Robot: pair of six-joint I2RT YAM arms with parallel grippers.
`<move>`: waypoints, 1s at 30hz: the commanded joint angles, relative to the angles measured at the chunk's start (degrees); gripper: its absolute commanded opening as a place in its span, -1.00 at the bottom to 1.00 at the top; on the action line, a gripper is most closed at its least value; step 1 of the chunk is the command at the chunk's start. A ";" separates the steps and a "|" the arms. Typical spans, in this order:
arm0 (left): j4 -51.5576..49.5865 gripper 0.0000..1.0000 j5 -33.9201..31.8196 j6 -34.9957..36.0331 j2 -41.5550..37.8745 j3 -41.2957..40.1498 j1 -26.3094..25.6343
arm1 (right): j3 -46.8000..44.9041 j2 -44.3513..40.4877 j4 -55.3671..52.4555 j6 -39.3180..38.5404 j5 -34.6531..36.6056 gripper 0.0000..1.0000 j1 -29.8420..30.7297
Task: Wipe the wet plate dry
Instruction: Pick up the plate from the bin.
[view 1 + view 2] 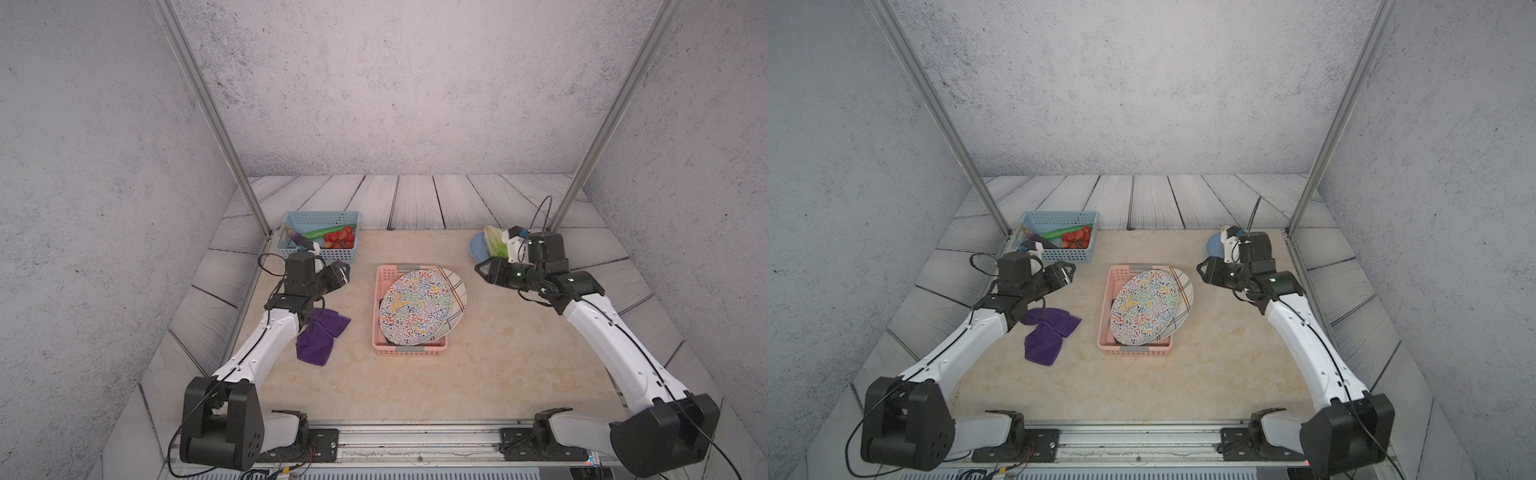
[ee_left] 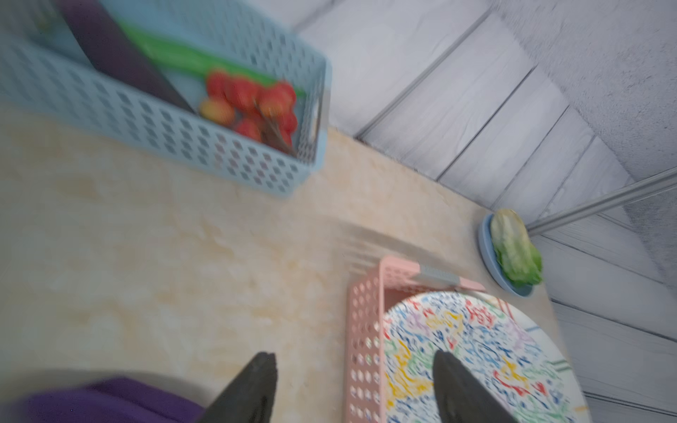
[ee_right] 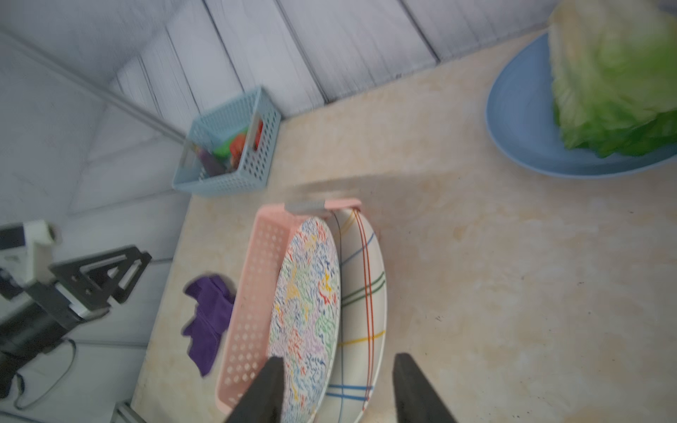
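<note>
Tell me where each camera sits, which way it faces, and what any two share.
Top views: high above the front rail, looking down at the table; left arm and right arm show.
Left wrist: on left arm, facing blue basket and patterned plate; left gripper shows.
Right wrist: on right arm, facing patterned plate and left arm; right gripper shows.
Both wrist views share pink basket and purple cloth.

I count three plates: squiggle plate [image 1: 415, 307], striped plate [image 1: 456, 297], blue plate [image 1: 478, 248]. Two baskets: pink basket [image 1: 386, 274], blue basket [image 1: 321, 216]. One purple cloth [image 1: 318, 340], one cabbage [image 1: 494, 243], one cucumber [image 1: 332, 231], one eggplant [image 1: 300, 239]; the red fruits [image 1: 340, 239] blur beyond counting.
</note>
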 commanded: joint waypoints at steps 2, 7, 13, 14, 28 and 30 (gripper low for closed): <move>-7.55 -0.02 5.30 -4.71 3.01 -0.77 -2.66 | 0.48 3.95 -5.77 2.59 -1.37 -0.22 3.08; -6.40 -0.43 6.92 -3.72 5.17 -1.81 -3.69 | 2.24 10.99 -2.39 3.34 -3.97 -0.13 4.45; -5.31 -0.51 9.72 -3.19 10.29 -0.38 -6.86 | 3.36 17.52 1.09 4.30 -6.43 -0.23 6.41; -4.64 -0.52 9.89 -3.74 11.05 -0.45 -7.10 | 3.51 18.28 1.61 4.57 -6.65 -0.24 6.71; 0.46 -0.57 8.93 -6.83 12.40 -1.74 -9.49 | -3.06 21.42 18.82 14.15 -8.56 -0.20 13.73; -0.46 -0.57 7.70 -6.68 10.83 -2.10 -9.49 | -2.74 23.67 18.44 13.61 -7.62 -0.20 14.21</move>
